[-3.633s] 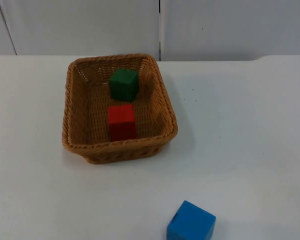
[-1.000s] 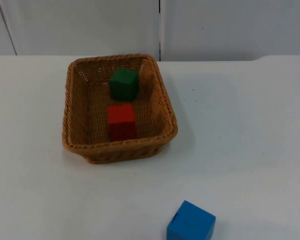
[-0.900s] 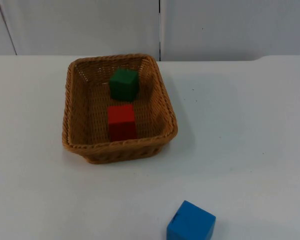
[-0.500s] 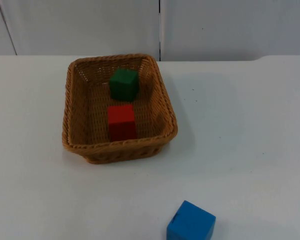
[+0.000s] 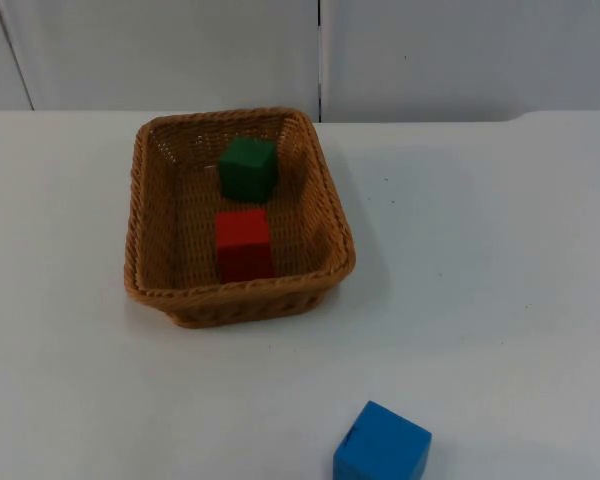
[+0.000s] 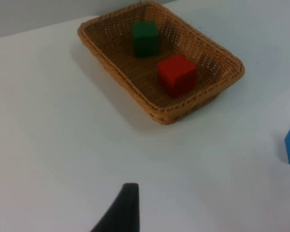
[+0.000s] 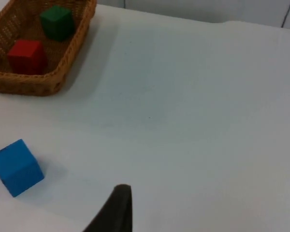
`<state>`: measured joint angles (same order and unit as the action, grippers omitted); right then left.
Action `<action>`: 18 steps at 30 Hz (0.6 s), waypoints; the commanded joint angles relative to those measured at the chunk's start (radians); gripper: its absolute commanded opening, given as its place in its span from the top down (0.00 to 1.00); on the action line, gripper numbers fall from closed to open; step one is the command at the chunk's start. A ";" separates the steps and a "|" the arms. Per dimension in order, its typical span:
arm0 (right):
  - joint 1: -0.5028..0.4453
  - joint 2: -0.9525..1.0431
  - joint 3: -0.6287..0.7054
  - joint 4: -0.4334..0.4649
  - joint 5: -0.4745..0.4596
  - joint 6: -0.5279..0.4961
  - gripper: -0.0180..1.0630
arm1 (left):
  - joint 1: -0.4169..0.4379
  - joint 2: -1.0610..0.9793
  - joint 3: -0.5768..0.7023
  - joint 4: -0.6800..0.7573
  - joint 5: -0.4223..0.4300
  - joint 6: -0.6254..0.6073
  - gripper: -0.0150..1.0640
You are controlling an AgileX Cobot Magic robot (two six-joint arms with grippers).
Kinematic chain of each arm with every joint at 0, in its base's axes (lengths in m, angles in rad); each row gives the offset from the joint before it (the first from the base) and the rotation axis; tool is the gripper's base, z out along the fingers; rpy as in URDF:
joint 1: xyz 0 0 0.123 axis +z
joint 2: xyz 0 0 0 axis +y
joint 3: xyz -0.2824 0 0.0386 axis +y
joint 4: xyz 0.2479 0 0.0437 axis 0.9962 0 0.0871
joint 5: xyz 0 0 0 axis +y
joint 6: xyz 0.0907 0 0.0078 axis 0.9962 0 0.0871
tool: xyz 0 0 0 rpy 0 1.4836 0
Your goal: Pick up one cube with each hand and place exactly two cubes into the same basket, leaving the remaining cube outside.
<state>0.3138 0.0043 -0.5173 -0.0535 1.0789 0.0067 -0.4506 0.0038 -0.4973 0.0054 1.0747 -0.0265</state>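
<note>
A brown wicker basket (image 5: 240,292) stands left of the table's middle. Inside it a green cube (image 5: 247,168) sits at the far end and a red cube (image 5: 244,243) at the near end, a small gap between them. A blue cube (image 5: 382,446) rests on the table by the front edge, outside the basket. My left gripper (image 6: 125,208) waits over bare table, well back from the basket (image 6: 199,95) with the green cube (image 6: 145,37) and the red cube (image 6: 177,74). My right gripper (image 7: 117,208) is moving, apart from the blue cube (image 7: 17,166) and holding nothing.
The white table (image 5: 480,250) stretches wide to the right of the basket. A grey partition wall (image 5: 430,55) closes off the far edge.
</note>
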 commanded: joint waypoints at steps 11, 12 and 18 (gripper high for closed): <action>-0.168 -0.004 0.001 0.003 -0.002 0.000 0.01 | 0.000 -0.004 0.004 0.004 0.000 0.002 0.01; -0.182 -0.004 0.001 0.003 -0.002 0.000 0.01 | 0.000 -0.004 0.004 0.004 0.000 0.002 0.01; -0.213 -0.004 0.001 0.004 -0.002 0.000 0.01 | 0.000 -0.004 0.004 0.004 0.000 0.002 0.01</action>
<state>0.1083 0.0043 -0.5173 -0.0535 1.0789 0.0067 -0.4506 0.0038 -0.4973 0.0054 1.0767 -0.0265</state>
